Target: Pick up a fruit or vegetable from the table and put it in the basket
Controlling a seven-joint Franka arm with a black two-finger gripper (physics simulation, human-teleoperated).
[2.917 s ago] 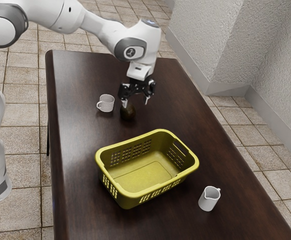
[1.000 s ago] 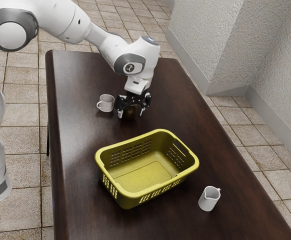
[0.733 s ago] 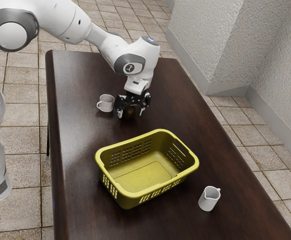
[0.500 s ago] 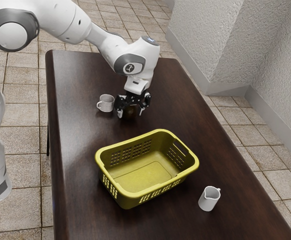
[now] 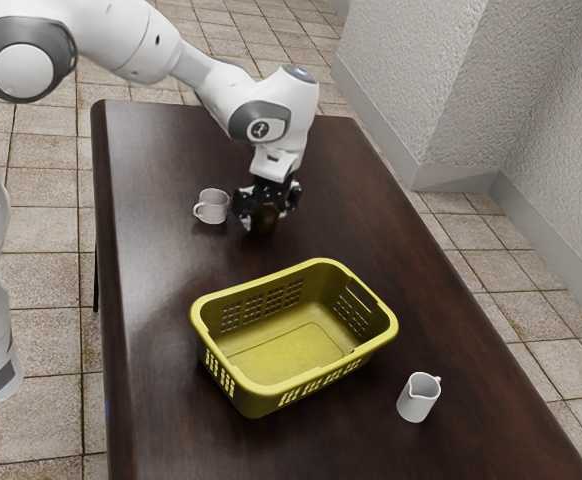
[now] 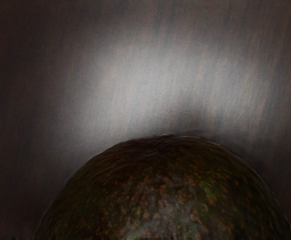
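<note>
The black gripper (image 5: 263, 217) is low over the table in the exterior view, shut on a dark round avocado (image 5: 264, 219), with a finger at either side of it. Whether the avocado touches the tabletop cannot be told. In the wrist view the avocado (image 6: 165, 192) is large and close under the hand, its skin dark green and brown. A yellow-green basket (image 5: 289, 390) with slotted walls stands on the table, nearer the exterior camera than the gripper; its inside is bare.
A white mug (image 5: 213, 206) stands close to the gripper, toward the exterior view's left. A small white pitcher (image 5: 418, 397) is beside the basket toward the exterior view's right. Dark wooden table (image 5: 161, 300) surrounds these things, and a pale wall (image 5: 451, 90) rises behind.
My hand came down around the avocado from above. Since half a second ago the fingers have closed in on its sides. The basket, mug and pitcher stayed put.
</note>
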